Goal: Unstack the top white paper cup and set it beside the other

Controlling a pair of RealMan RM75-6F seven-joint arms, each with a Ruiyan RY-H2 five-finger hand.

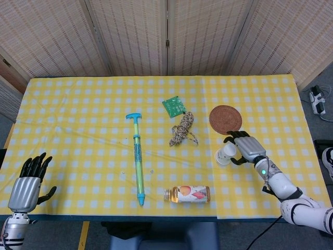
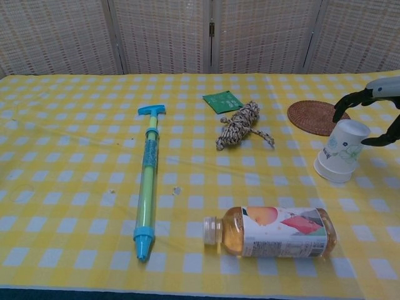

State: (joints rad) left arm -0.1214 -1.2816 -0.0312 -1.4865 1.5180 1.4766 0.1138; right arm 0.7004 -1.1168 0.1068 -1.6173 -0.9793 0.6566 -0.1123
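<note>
The stacked white paper cups [image 1: 225, 154] stand upside down and slightly tilted on the yellow checked cloth, right of centre, and a flower print shows on the cups [image 2: 342, 153] in the chest view. My right hand [image 1: 248, 148] reaches in from the right. Its dark fingers [image 2: 349, 100] curve over the upper cup's far side, and the thumb comes in from the near right. I cannot tell whether they touch the cup. My left hand [image 1: 26, 185] hovers over the table's front left corner, holding nothing, its fingers spread.
A woven round coaster [image 1: 225, 119] lies just behind the cups. A tea bottle [image 1: 188, 194] lies on its side in front of them. A rope bundle [image 1: 182, 129], a green circuit board [image 1: 174, 105] and a blue-green pump toy [image 1: 138, 161] occupy the middle.
</note>
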